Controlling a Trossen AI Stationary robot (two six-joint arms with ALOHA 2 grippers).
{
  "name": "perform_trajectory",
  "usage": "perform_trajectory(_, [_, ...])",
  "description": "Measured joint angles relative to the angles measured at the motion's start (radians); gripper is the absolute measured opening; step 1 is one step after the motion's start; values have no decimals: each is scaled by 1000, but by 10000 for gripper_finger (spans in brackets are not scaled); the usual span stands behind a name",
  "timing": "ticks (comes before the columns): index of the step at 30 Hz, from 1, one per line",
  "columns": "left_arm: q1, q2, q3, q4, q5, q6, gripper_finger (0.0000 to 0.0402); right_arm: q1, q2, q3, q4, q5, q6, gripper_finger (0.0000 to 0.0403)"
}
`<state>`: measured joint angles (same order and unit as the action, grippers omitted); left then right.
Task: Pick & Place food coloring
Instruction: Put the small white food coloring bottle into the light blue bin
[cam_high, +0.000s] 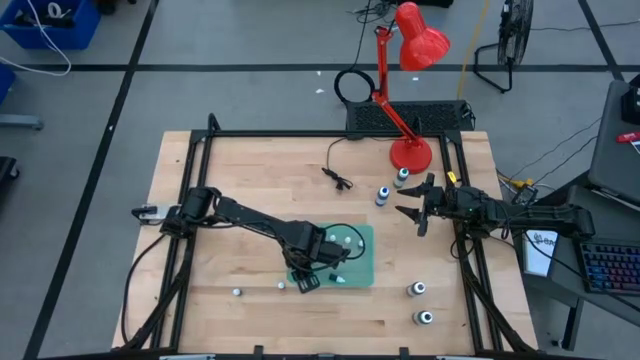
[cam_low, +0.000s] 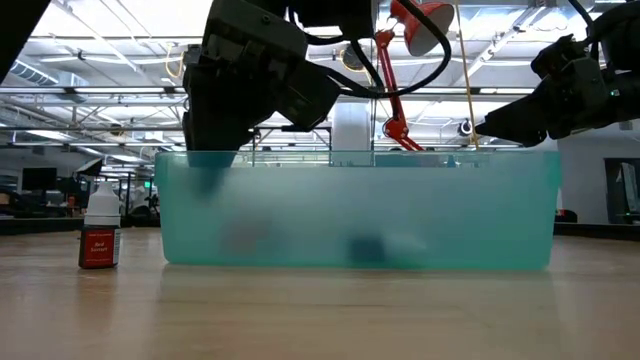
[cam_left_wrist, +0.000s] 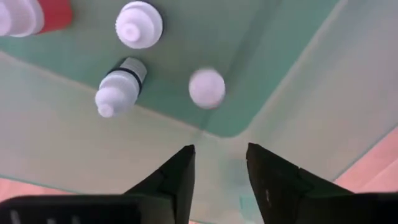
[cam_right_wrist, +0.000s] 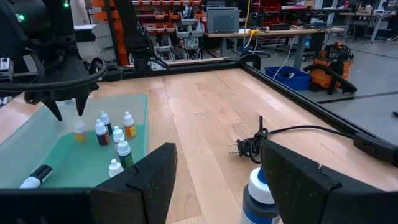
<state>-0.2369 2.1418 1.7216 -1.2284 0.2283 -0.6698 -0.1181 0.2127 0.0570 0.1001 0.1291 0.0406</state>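
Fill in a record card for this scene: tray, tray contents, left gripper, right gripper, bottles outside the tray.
tray: green tray on the wooden table
tray contents: small white-capped bottles
left gripper: left gripper above the tray, fingers apart, empty
right gripper: right gripper open, off to the tray's side, holding nothing
bottles outside the tray: larger bottles, one red-labelled bottle

Wooden table (cam_high: 250, 170) with black frame. Green tray (cam_high: 362, 268) near centre, several tiny white-capped bottles (cam_high: 346, 243) inside. Left arm reaches in from 9 o'clock; left gripper (cam_high: 308, 281) over tray's 8 o'clock corner, finger gap hidden. Right gripper (cam_high: 413, 213) at 3 o'clock side, fingers spread, empty. Two dark white-topped bottles (cam_high: 383, 195) at 1 o'clock, beside red lamp (cam_high: 410, 152). Two more bottles (cam_high: 416, 290) at 4 o'clock. Two tiny bottles (cam_high: 238, 292) on wood at 7 o'clock. Black cable (cam_high: 336, 177) at 12 o'clock.
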Motion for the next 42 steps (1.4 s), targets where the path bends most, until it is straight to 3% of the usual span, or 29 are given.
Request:
perform_trajectory(6, [9,-4,52,-2,3,33,154,0,0,0,0,0,0,222])
perform_trajectory(9, [9,-31,86,-8,-43,39,155,0,0,0,0,0,0,222])
perform_trajectory(14, [-28,-140,108,-40,-252,4,156,0,0,0,0,0,0,222])
perform_trajectory(17, [-97,-238,85,-39,-451,-91,156,0,0,0,0,0,0,222])
perform_trajectory(20, [-182,-316,33,-40,-540,-193,156,0,0,0,0,0,0,222])
perform_trajectory(27, [-324,-341,-96,11,-518,-363,157,0,0,0,0,0,0,222])
perform_trajectory(34, [-317,-302,-241,183,-363,-448,157,0,0,0,0,0,0,222])
perform_trajectory(42, [-291,-302,-368,311,-380,-545,157,0,0,0,0,0,0,222])
